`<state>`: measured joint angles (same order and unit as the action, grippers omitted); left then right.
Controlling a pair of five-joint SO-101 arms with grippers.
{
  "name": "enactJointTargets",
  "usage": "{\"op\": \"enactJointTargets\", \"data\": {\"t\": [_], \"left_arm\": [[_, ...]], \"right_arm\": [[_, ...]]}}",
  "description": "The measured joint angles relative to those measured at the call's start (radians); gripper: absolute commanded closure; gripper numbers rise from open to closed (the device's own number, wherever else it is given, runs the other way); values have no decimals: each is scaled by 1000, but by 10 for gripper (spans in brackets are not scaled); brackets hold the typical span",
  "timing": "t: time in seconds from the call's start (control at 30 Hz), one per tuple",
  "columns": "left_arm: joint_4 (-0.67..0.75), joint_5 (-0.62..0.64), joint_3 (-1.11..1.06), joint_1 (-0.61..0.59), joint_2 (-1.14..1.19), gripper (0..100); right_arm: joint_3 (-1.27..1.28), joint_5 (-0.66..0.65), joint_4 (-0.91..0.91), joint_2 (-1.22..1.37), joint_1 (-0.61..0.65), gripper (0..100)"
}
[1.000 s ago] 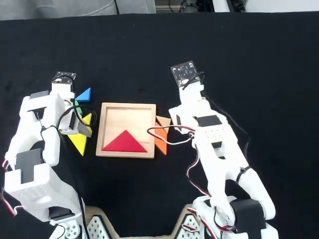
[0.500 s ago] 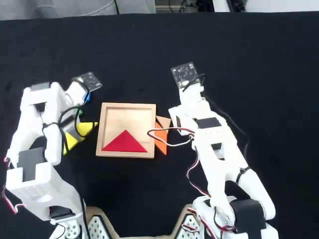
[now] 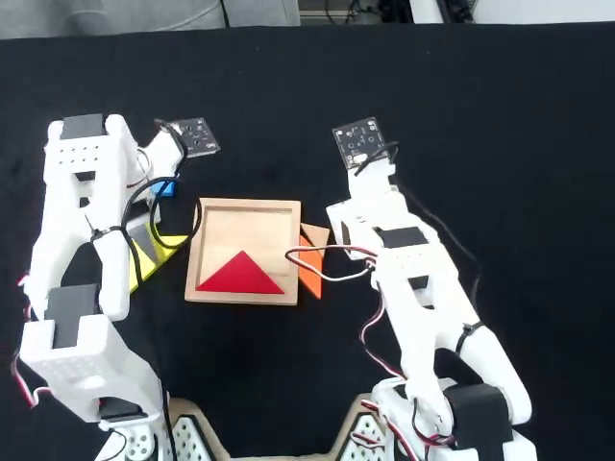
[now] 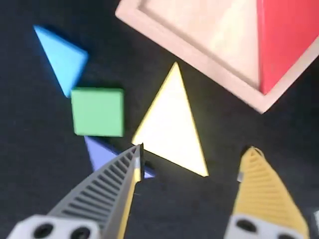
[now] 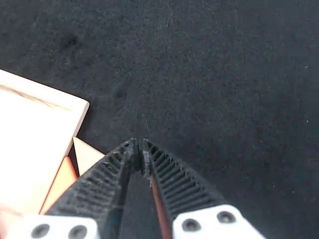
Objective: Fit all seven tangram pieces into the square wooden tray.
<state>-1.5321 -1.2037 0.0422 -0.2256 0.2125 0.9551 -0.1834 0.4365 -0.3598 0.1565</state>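
The square wooden tray lies at the table's middle with a red triangle in its near half. My left gripper hangs open above a yellow triangle, whose near corner sits between the fingertips. Beside it lie a green square, a blue triangle and a purple piece partly under one finger. The yellow triangle rests left of the tray. My right gripper is shut and empty, over a tan triangle and an orange piece at the tray's right side.
Black cloth covers the table. The tan triangle and orange piece touch the tray's right rim. The left arm's body stands over the pieces left of the tray. Open cloth stretches behind and to the right.
The left arm has risen and its wrist has swung back and toward the tray. The right arm, the tray and the red triangle have not moved.
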Motion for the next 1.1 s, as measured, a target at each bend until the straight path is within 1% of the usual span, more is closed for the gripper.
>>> {"op": "enactJointTargets", "data": {"t": [0.03,0.1,0.23,0.3,0.37,0.43,0.47,0.53,0.63,0.77,0.93,1.1], "left_arm": [[-3,57,0,0,0,752],[18,218,0,-11,0,762],[183,655,-17,-29,9,766],[247,833,-71,-12,9,775],[282,941,-137,26,9,841],[318,1033,-180,60,9,948],[338,1085,-192,69,9,983],[361,1174,-199,72,9,930],[374,1226,-199,69,9,920],[384,1234,-207,77,11,971],[388,1234,-206,83,74,965],[468,1240,-206,92,158,965]], "right_arm": [[0,0,0,0,0,980],[0,0,0,0,0,980],[0,0,0,0,0,980],[0,0,0,0,0,980],[0,0,0,0,0,980],[0,0,0,0,0,980],[0,0,0,0,0,980],[0,0,0,0,0,980],[0,0,0,0,0,980],[0,0,0,0,0,980],[0,0,0,0,0,980],[9,0,-5,0,0,980]]}}
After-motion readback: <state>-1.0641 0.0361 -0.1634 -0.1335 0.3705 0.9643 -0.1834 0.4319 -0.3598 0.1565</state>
